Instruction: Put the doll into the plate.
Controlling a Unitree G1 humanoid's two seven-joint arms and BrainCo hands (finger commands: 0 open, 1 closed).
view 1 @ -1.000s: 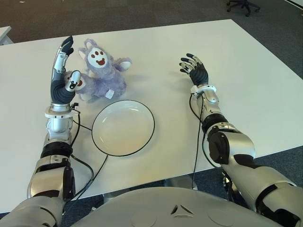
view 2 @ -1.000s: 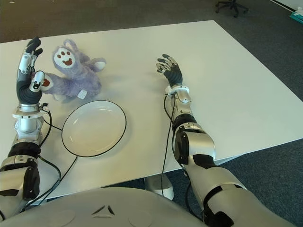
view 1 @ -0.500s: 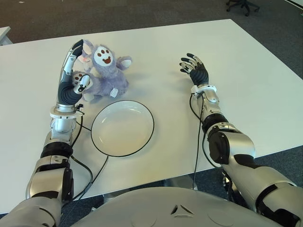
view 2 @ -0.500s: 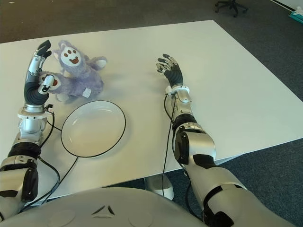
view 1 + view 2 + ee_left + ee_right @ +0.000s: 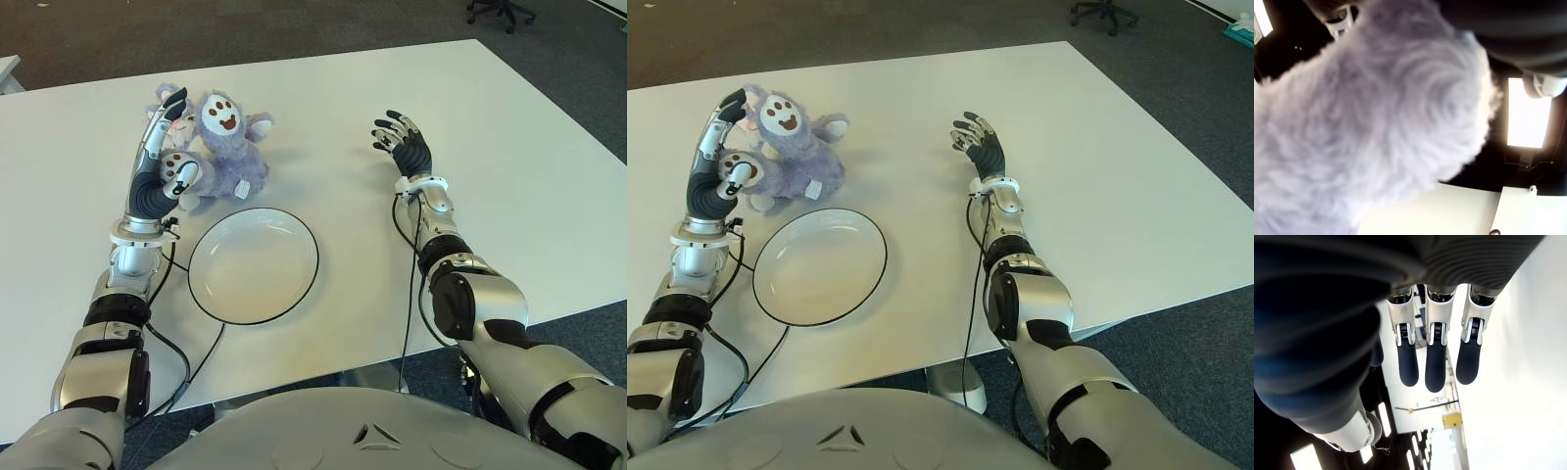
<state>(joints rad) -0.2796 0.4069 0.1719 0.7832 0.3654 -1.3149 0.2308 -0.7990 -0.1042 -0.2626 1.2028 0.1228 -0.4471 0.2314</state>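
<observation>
Left eye view: found doll (image 5: 223, 155) sitting on table (image 5: 509, 166) near its far left corner, just beyond plate (image 5: 253, 266), not in it. Saw left hand (image 5: 160, 168) upright against doll's left side, fingers nearly straight behind the fur and thumb bent in across the front: bracketing rather than clamping, presumably set so to close round the soft body before lifting. Found left wrist view filled with purple fur, so judged contact close. Saw plate empty, toward near edge, a short carry away. Noted right hand (image 5: 400, 139) right of doll, well apart, fingers loosely spread, holding nothing.
</observation>
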